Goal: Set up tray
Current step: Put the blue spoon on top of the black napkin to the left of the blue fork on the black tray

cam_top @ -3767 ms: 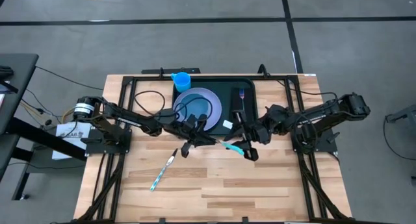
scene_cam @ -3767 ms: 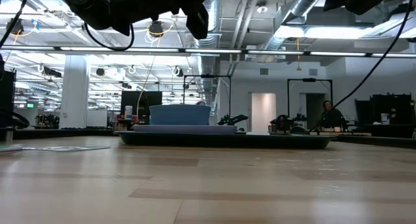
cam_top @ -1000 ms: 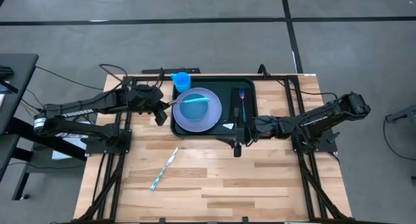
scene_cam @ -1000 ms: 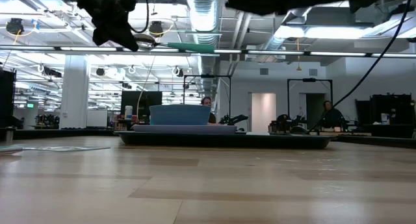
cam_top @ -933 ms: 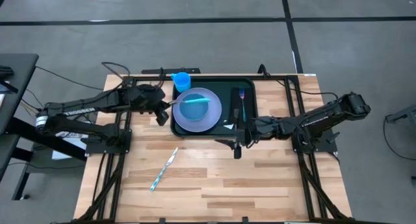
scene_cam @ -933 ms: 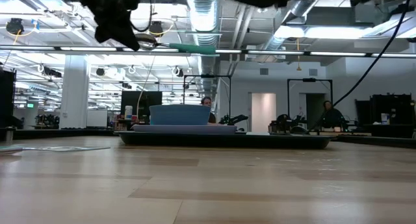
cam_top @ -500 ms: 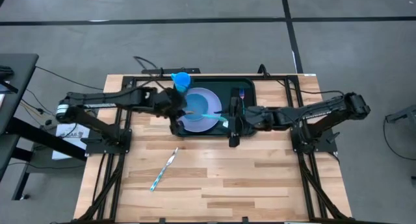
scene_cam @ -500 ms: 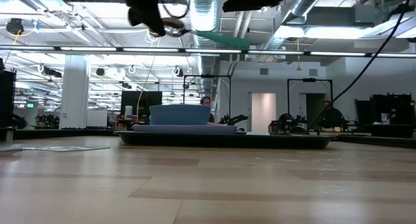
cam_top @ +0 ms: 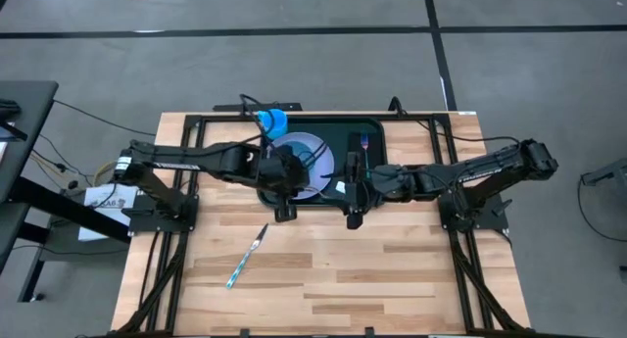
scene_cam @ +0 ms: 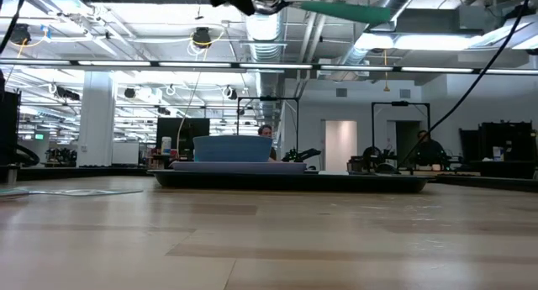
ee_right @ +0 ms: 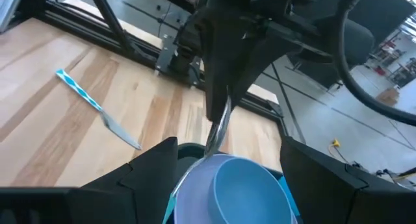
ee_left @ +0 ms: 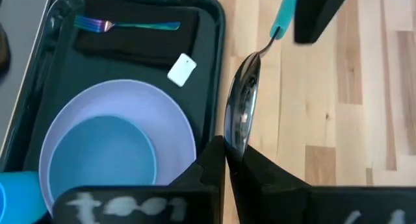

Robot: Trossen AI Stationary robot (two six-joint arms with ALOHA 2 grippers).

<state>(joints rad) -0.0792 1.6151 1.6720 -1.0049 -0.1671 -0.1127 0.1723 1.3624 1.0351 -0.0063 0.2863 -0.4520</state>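
I am holding a spoon (ee_left: pixel 242 113) in my left claw (cam_top: pixel 285 193), fingers closed tight on its bowl end, the teal handle pointing away from me. The claw is hanging above the near edge of the tray (cam_top: pixel 377 132), which is lying on the counter (cam_top: pixel 323 269) just beyond and under me. In the tray are sitting a lavender plate (ee_left: pixel 175 113) with a blue bowl (ee_left: pixel 104 152), a fork (ee_left: pixel 123 25) on a black napkin (ee_left: pixel 136 45). My right claw (cam_top: pixel 353 196), fingers spread wide and empty, is waiting just beside the spoon. A knife (cam_top: pixel 247 255) is lying on the counter, nearer than both claws.
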